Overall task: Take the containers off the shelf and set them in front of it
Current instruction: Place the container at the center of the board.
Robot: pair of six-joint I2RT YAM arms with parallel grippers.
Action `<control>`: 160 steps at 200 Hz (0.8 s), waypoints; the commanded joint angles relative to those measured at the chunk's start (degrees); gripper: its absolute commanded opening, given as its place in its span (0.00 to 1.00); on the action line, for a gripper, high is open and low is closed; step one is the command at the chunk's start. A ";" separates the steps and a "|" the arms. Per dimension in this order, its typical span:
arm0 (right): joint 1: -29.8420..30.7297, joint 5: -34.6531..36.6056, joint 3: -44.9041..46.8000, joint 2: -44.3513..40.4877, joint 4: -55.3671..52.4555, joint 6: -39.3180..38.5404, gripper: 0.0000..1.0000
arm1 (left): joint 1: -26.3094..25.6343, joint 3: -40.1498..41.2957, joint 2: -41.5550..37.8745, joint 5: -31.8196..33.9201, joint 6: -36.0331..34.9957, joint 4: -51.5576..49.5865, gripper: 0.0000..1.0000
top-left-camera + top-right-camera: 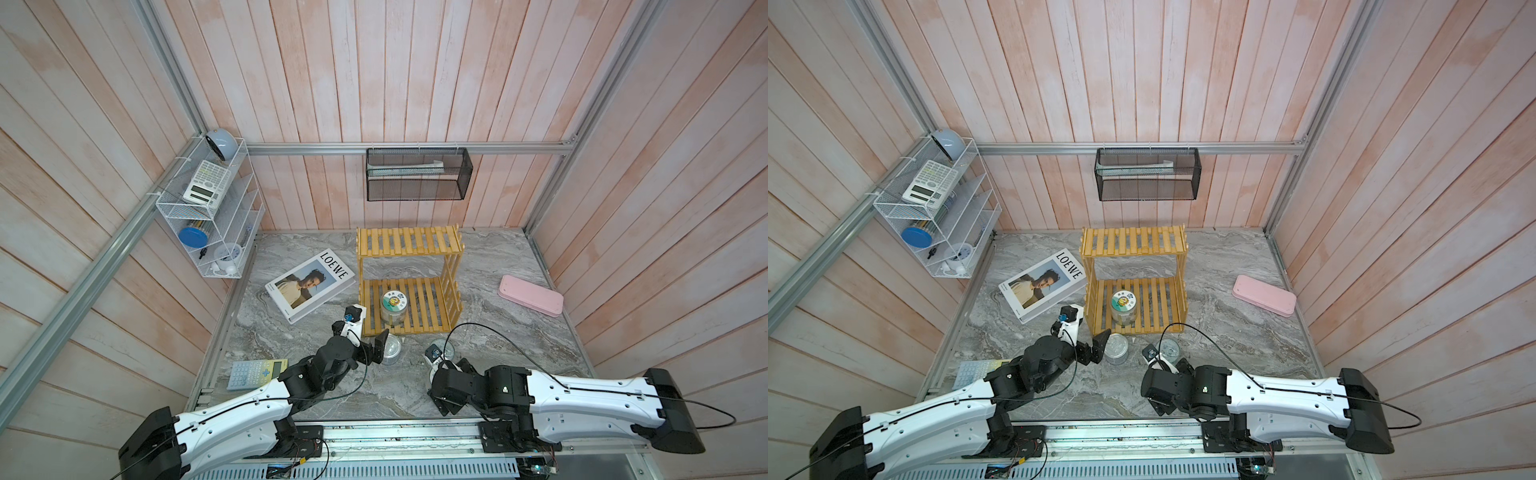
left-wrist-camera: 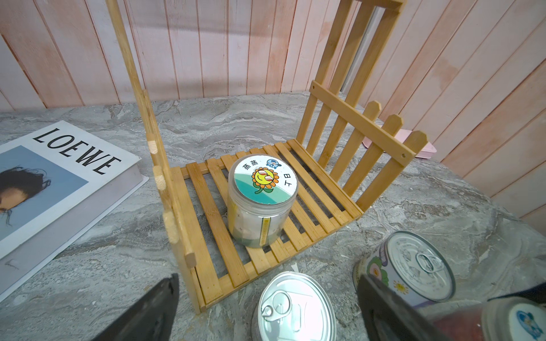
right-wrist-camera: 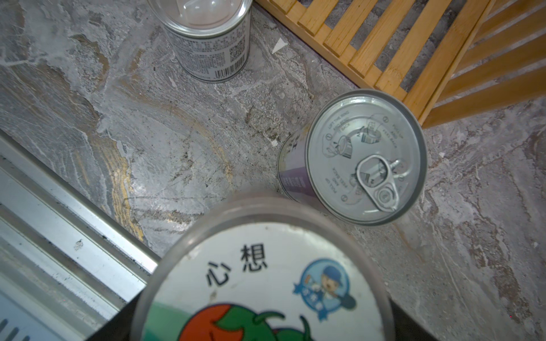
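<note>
Upright, the sunflower-lidded jar (image 2: pixel 261 200) stands on the lower tier of the shelf (image 2: pixel 359 131). The left gripper (image 2: pixel 267 283) gapes in the air near the white-labelled tin (image 2: pixel 295 307) on the table (image 2: pixel 428 206) before it; the right gripper (image 1: pixel 451 368) flanks the tomato-lidded jar (image 3: pixel 260 280), grip unclear.

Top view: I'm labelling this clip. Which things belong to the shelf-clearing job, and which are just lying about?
Job: wooden shelf; sunflower-lid jar on its lower tier; silver tin; purple tin; tomato-lid jar.
Lying about: book; pink case; table calculator; wire rack; mesh basket.
</note>
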State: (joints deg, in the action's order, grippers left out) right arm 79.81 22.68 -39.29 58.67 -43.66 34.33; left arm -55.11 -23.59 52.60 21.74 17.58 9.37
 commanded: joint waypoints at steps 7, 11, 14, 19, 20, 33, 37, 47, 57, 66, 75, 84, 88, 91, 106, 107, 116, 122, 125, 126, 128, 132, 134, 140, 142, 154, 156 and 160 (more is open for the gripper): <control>0.32 1.99 2.02 0.32 3.82 1.24 0.63 | 0.27 -2.06 0.94 0.73 -0.16 -0.06 1.00; 0.34 2.23 2.33 0.23 4.10 1.70 0.63 | 0.27 -2.13 1.06 0.76 -0.19 -0.08 1.00; 0.27 2.49 2.62 0.24 4.23 1.97 0.63 | 0.27 -2.20 1.05 0.76 -0.18 -0.06 1.00; 0.34 2.88 3.03 0.13 4.33 2.74 0.63 | 0.26 -2.29 1.11 0.76 -0.17 -0.12 1.00; 0.30 2.98 3.10 0.13 4.35 2.97 0.63 | 0.26 -2.31 1.11 0.72 -0.18 -0.08 1.00; 0.30 3.97 4.02 -0.23 4.20 4.98 0.63 | 0.27 -2.46 1.16 0.61 -0.27 -0.14 1.00; 0.30 4.18 4.25 -0.40 4.20 5.66 0.63 | 0.27 -2.45 1.18 0.59 -0.27 -0.21 1.00; 0.33 4.62 5.17 -0.87 4.62 6.52 0.63 | 0.27 -2.51 1.26 0.60 -0.40 -0.27 1.00; 0.30 4.89 6.03 -1.54 5.67 6.84 0.64 | 0.27 -2.51 1.40 0.57 -0.49 -0.27 1.00; 0.34 5.14 6.53 -1.88 6.24 7.22 0.66 | 0.26 -2.63 1.61 0.50 -0.53 -0.30 1.00; 0.27 5.44 6.82 -1.94 6.30 7.48 0.68 | 0.27 -2.66 1.77 0.43 -0.62 -0.23 1.00; 0.29 5.47 6.92 -1.57 6.17 7.65 0.71 | 0.26 -2.77 1.88 0.41 -0.57 -0.24 1.00; 0.34 5.53 6.91 -1.31 6.05 7.80 0.72 | 0.27 -2.77 1.97 0.41 -0.46 -0.23 1.00; 0.33 5.54 6.93 -1.16 5.94 7.85 0.73 | 0.27 -2.77 2.06 0.41 -0.45 -0.23 1.00; 0.32 5.26 6.74 -0.46 5.78 8.15 0.79 | 0.27 -3.09 2.32 0.41 -0.36 -0.39 1.00; 0.33 5.22 6.71 -0.39 5.74 8.14 0.79 | 0.27 -3.10 2.37 0.41 -0.36 -0.40 1.00; 0.30 5.14 6.41 -0.23 5.44 8.27 0.83 | 0.25 -3.30 2.64 0.43 -0.27 -0.57 1.00; 0.31 5.15 6.29 -0.15 5.08 8.29 0.84 | 0.27 -3.39 2.76 0.33 -0.31 -0.59 1.00; 0.31 5.20 6.17 -0.14 4.97 8.30 0.85 | 0.27 -3.46 2.78 0.32 -0.27 -0.58 1.00; 0.29 5.24 6.07 -0.14 4.93 8.30 0.85 | 0.27 -3.51 2.82 0.32 -0.27 -0.58 1.00; 0.26 5.31 6.02 -0.16 4.78 8.30 0.86 | 0.27 -3.60 2.85 0.32 -0.27 -0.58 1.00; 0.32 5.35 5.91 -0.22 4.41 8.38 0.87 | 0.27 -3.70 2.89 0.25 -0.29 -0.71 1.00; 0.29 5.38 5.85 -0.27 4.32 8.39 0.87 | 0.27 -3.82 2.91 0.24 -0.27 -0.81 1.00; 0.32 5.55 5.65 -0.34 3.91 8.53 0.88 | 0.27 -3.98 3.01 0.17 -0.28 -0.92 1.00; 0.34 5.67 5.59 -0.39 3.73 8.56 0.89 | 0.27 -4.04 3.01 0.15 -0.29 -1.04 1.00; 0.34 5.69 5.58 -0.81 3.59 8.65 0.92 | 0.14 -4.65 3.30 0.06 -0.44 -1.60 1.00; 0.34 5.77 5.57 -0.84 3.52 8.76 0.92 | 0.13 -4.74 3.39 0.04 -0.49 -1.71 1.00; 0.32 5.79 5.55 -1.00 3.29 8.97 0.93 | 0.17 -4.94 3.52 0.01 -0.61 -1.87 1.00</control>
State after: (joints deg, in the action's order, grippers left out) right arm 79.83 25.98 -32.45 58.39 -39.07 41.82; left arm -55.13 -26.26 55.51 21.67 17.58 8.88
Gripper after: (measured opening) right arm 0.911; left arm 0.998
